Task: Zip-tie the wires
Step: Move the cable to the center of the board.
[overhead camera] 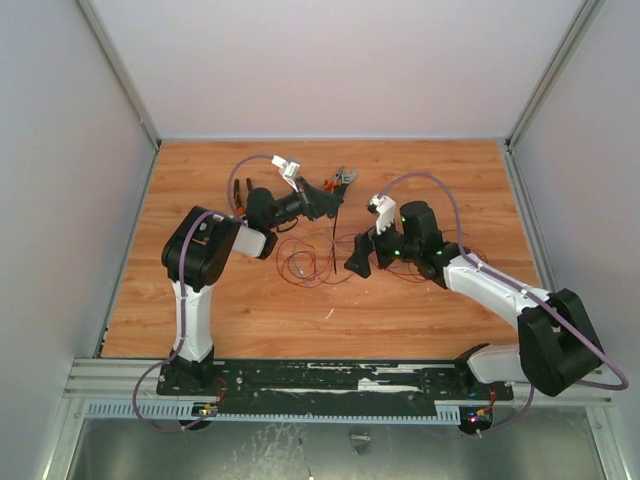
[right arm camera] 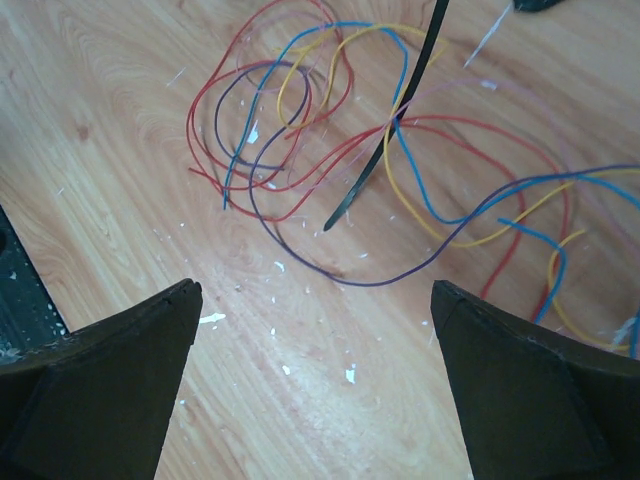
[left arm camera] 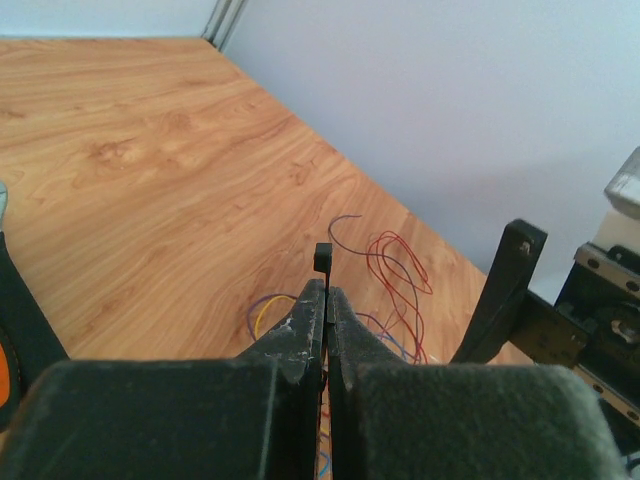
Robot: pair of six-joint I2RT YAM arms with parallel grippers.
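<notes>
The wires (overhead camera: pixel 308 262) lie in a loose tangle of thin red, blue, yellow and purple loops on the wooden table between the two arms. They also show in the right wrist view (right arm camera: pixel 290 130) and the left wrist view (left arm camera: pixel 396 268). My left gripper (overhead camera: pixel 325 205) is shut on the zip tie (overhead camera: pixel 335 245), a thin black strip that hangs down over the wires. Its head (left arm camera: pixel 322 258) sticks out past my left fingertips. My right gripper (overhead camera: pixel 360 255) is open and empty, just right of the strip's tip. In the right wrist view the zip tie (right arm camera: pixel 392 125) crosses the wires ahead of that gripper (right arm camera: pixel 315 292).
Orange-handled pliers (overhead camera: pixel 340 181) lie on the table behind the left gripper; a handle shows at the left edge of the left wrist view (left arm camera: pixel 15 340). More wire loops (overhead camera: pixel 415 272) lie under the right arm. Grey walls enclose the table on three sides. White flecks dot the wood.
</notes>
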